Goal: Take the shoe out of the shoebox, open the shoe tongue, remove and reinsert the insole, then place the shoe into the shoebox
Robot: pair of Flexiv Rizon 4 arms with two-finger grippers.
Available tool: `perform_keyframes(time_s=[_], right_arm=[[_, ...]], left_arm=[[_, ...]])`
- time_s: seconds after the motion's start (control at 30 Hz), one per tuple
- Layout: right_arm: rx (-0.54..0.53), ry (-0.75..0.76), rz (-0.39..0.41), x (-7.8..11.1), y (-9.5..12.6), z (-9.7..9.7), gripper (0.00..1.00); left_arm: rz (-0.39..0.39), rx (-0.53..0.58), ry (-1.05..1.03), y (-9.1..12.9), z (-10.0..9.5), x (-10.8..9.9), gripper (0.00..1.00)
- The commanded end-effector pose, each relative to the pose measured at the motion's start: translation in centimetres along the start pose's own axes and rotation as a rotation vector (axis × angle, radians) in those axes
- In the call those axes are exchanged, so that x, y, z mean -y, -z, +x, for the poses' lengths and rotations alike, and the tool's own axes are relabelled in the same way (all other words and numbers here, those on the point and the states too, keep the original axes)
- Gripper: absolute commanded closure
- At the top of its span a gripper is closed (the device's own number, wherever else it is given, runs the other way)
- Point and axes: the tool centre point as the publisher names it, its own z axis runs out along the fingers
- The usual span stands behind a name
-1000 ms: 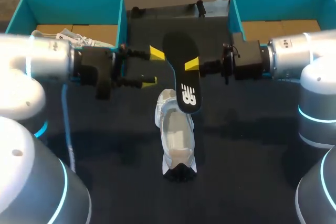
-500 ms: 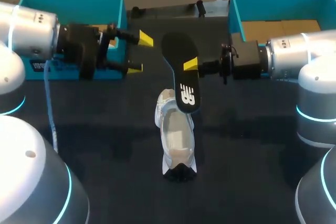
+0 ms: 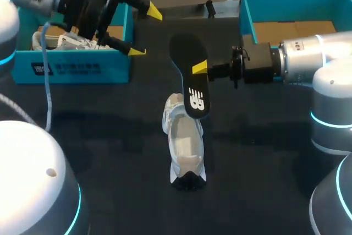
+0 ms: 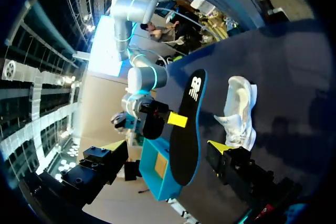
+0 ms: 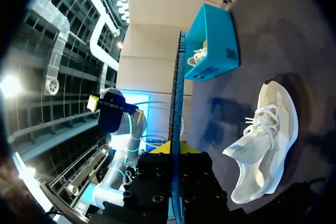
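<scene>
Even overhead light, soft shadows, dark table (image 3: 110, 152)

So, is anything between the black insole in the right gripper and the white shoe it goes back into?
Nothing visible does. The black insole, shut in the right gripper, hangs with its lower end by the white mesh shoe. The left gripper is open, off by the teal cardboard shoebox at the left.

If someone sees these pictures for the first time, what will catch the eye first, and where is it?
First comes the black insole, clamped in the right hand and held in the air close to the white shoe, which stands in the middle of the table. Next comes the left hand, open and raised near the teal shoebox on the left, which holds a second white shoe.
</scene>
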Motion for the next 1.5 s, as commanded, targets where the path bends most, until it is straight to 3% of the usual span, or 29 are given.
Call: perform_keyframes(time_s=[0.03,0.23,0.47,0.6,0.67,0.93,1.5], right_arm=[[0.001,0.000,-0.003,0.0,-0.2,0.0,1.00],[0.001,0.000,-0.003,0.0,-0.2,0.0,1.00],[0.001,0.000,-0.003,0.0,-0.2,0.0,1.00],[0.001,0.000,-0.003,0.0,-0.2,0.0,1.00],[0.001,0.000,-0.003,0.0,-0.2,0.0,1.00],[0.001,0.000,-0.003,0.0,-0.2,0.0,1.00],[0.001,0.000,-0.003,0.0,-0.2,0.0,1.00]], left_arm=[[0.055,-0.082,-0.001,0.0,-0.6,-0.8,0.00],[-0.050,-0.297,-0.076,0.5,-3.1,-0.9,0.00],[-0.036,-0.481,-0.018,0.6,-6.2,-1.8,0.00],[-0.009,-0.656,-0.006,-0.4,-6.9,-2.4,0.00],[-0.041,-0.721,-0.008,-0.6,-7.1,-2.4,0.00],[-0.041,-0.721,-0.008,-0.6,-7.1,-2.4,0.00],[-0.025,-1.036,-0.027,-3.6,-9.0,-3.7,0.00]])
